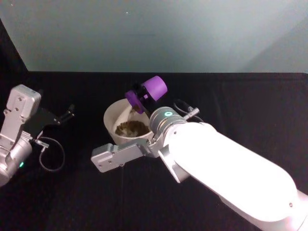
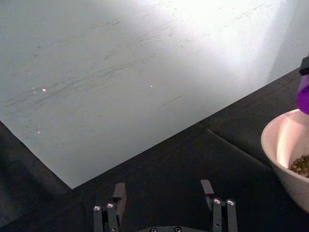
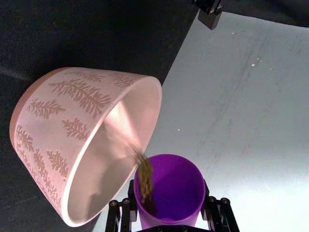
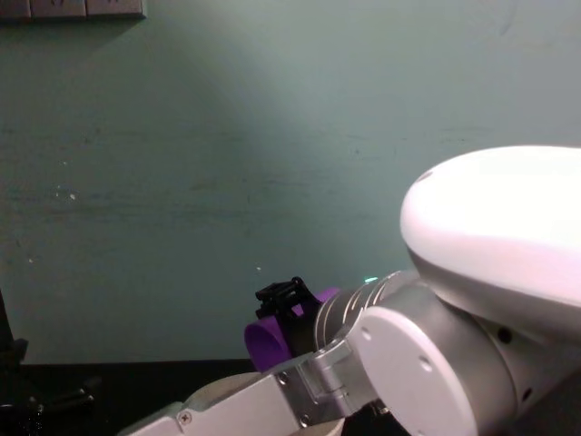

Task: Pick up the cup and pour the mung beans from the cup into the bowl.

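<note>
Bowl [image 2: 282, 140] and cup [image 2: 304, 99] partly beyond the left wrist view's edge; near rim behind right arm [image 1: 231, 168]

The black table [image 1: 250, 96] lies bare to the right of the bowl [image 1: 109, 118] and in the dark strip between it and the left claw [image 1: 67, 113], whose fingers stand apart — a hand could come in on either side. The near side is barred: the right arm [image 1: 231, 173] and its grey link [image 1: 118, 155] cross just before the bowl. Over the bowl's far rim the right claw [image 1: 142, 96] clamps the tilted cup [image 1: 155, 87], leaving the opening's left part free from above. The pale wall [image 1: 154, 33] closes the table's far edge — and a cable loop [image 1: 50, 159] lies by the left arm.
</note>
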You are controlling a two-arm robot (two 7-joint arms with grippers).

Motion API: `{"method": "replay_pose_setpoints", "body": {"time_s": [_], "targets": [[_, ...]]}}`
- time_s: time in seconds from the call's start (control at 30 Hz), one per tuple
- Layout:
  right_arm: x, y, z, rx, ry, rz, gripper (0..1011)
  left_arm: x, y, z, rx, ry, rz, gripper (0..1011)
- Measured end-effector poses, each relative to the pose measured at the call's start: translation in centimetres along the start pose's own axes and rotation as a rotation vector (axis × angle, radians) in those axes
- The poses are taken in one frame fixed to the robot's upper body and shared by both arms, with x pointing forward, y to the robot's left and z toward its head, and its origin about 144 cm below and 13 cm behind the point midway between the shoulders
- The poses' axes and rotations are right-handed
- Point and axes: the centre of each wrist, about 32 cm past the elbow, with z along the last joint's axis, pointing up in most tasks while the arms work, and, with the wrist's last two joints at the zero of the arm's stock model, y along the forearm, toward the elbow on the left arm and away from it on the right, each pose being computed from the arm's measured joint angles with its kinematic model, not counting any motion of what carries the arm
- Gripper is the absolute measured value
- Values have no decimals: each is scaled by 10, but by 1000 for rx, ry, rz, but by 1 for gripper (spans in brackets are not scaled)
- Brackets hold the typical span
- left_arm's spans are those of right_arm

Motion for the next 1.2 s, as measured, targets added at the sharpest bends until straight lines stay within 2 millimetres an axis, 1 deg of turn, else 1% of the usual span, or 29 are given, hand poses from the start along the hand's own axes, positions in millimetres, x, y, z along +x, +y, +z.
{"method": "replay_pose_setpoints", "body": {"time_s": [0.37,1.2], "targets": [[-1,-2,5,-14,-41,-19,722,0,0,0,0,0,0,1000],[0,-8,8,-31,-92,-35,721,0,0,0,0,0,0,1000]]}}
